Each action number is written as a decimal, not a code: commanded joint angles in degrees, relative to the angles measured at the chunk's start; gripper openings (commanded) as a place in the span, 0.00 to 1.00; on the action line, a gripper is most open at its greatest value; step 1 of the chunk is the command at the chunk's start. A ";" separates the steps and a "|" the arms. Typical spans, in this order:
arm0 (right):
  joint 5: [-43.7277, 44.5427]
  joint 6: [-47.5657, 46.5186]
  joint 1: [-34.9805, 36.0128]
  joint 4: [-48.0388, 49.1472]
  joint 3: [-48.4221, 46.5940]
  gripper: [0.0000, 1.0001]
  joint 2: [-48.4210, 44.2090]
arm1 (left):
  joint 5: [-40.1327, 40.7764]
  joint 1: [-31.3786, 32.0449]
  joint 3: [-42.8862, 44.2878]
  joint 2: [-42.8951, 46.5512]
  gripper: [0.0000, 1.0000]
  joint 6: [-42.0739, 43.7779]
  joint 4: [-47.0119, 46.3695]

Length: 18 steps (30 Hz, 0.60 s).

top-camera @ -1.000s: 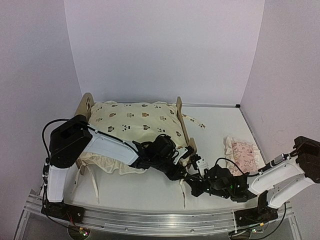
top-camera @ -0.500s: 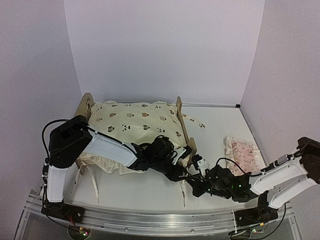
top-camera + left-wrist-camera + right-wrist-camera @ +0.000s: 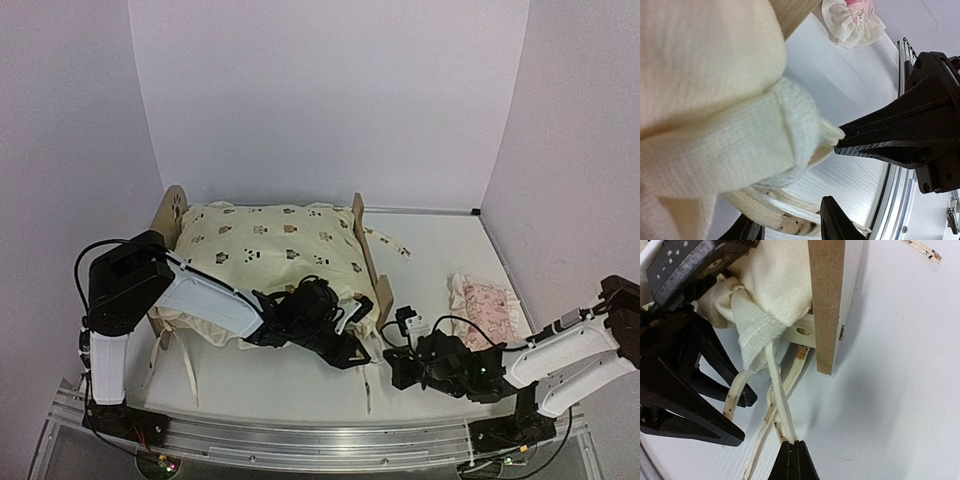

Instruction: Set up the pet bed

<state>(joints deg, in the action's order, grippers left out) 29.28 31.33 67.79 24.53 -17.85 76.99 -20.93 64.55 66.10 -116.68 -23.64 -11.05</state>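
The pet bed (image 3: 362,240) stands at the left-centre of the table, paw-print headboard to the left. A cream animal-print cushion (image 3: 270,240) covers it. By the near footboard corner (image 3: 827,305), the cushion's ties (image 3: 776,390) hang down to the table. My right gripper (image 3: 792,445) is shut on one tie, which runs taut up to the cushion corner (image 3: 775,280). My left gripper (image 3: 790,227) is just left of it, jaws apart, with another tie (image 3: 785,220) lying loosely between its fingers (image 3: 690,405). From above, the left gripper (image 3: 350,352) and right gripper (image 3: 390,360) nearly touch.
A small pink ruffled pillow (image 3: 487,300) lies to the right of the bed, beyond the right arm. More ties (image 3: 160,345) trail from the cushion's near left corner. The aluminium rail (image 3: 300,435) runs along the near edge. Walls close in on three sides.
The left gripper's jaws have spread apart and its wrist has drawn back to the left. The right gripper has stayed shut on its tie and shifted slightly right and away.
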 commanded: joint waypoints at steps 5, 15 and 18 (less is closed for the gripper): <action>-1.79 -0.26 -0.11 -2.03 -3.41 0.00 1.62 | -2.95 -0.22 -0.28 3.18 0.39 0.29 -2.87; 0.24 0.68 -0.07 -4.15 -2.65 0.00 -2.22 | -2.73 -0.22 5.02 -1.05 0.00 0.32 -1.43; 0.03 1.17 -0.11 -4.55 -1.97 0.00 -3.88 | -0.51 -0.22 5.92 -1.12 0.00 -2.25 -3.30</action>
<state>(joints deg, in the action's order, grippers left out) 28.42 31.52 67.79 20.99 -19.84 76.07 -23.29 64.55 68.95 -117.29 -23.66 -11.98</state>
